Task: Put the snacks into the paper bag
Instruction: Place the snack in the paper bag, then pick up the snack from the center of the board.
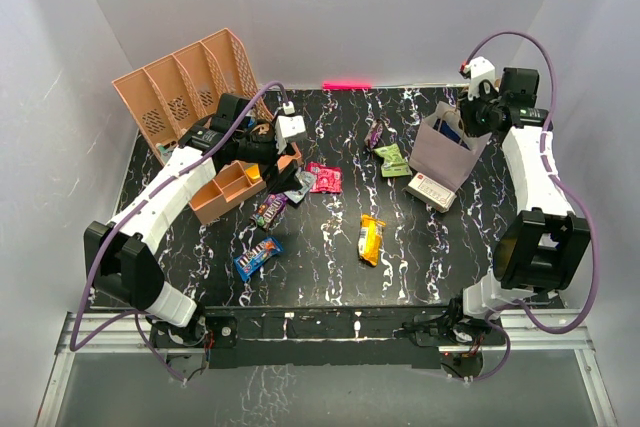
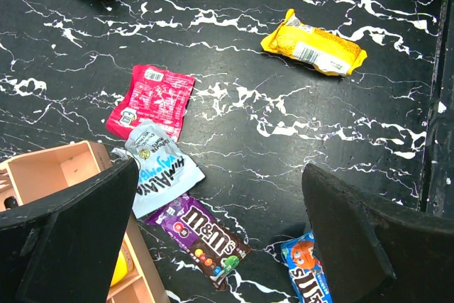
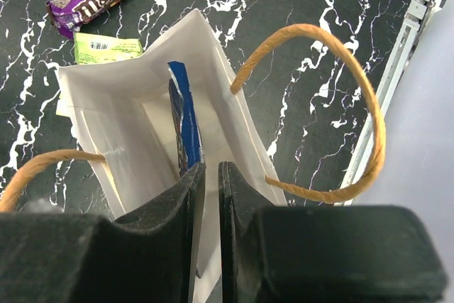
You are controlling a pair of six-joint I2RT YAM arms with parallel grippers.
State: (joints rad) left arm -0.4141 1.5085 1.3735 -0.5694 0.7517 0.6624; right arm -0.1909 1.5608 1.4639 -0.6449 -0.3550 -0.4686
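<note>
blue crisp bag (image 3: pixel 186 125) beneath right fingers (image 3: pixel 174 235)

**White shells, black joints, lilac cables**

The left arm (image 1: pixel 165 197) and right arm (image 1: pixel 530 157) have glossy white link covers between boxy black joints. Their bases sit at 7 and 5 o'clock in the overhead view. A lilac cable (image 1: pixel 515 33) trails along each arm. The left gripper (image 2: pixel 221 172) and right gripper (image 3: pixel 211 172) have matte black, wedge-shaped fingers.

On the black table (image 1: pixel 330 267) veined in white, the yellow packet (image 2: pixel 313 42), pink packet (image 2: pixel 150 101), purple M&M's packet (image 2: pixel 206 240), blue M&M's packet (image 2: pixel 306 274) and lime-green packet (image 3: pixel 106 47) contrast with the pale lilac-grey paper bag (image 1: pixel 440 157), its tan cord handles (image 3: pixel 355 90) and the dark blue crisp bag (image 3: pixel 186 125).
</note>
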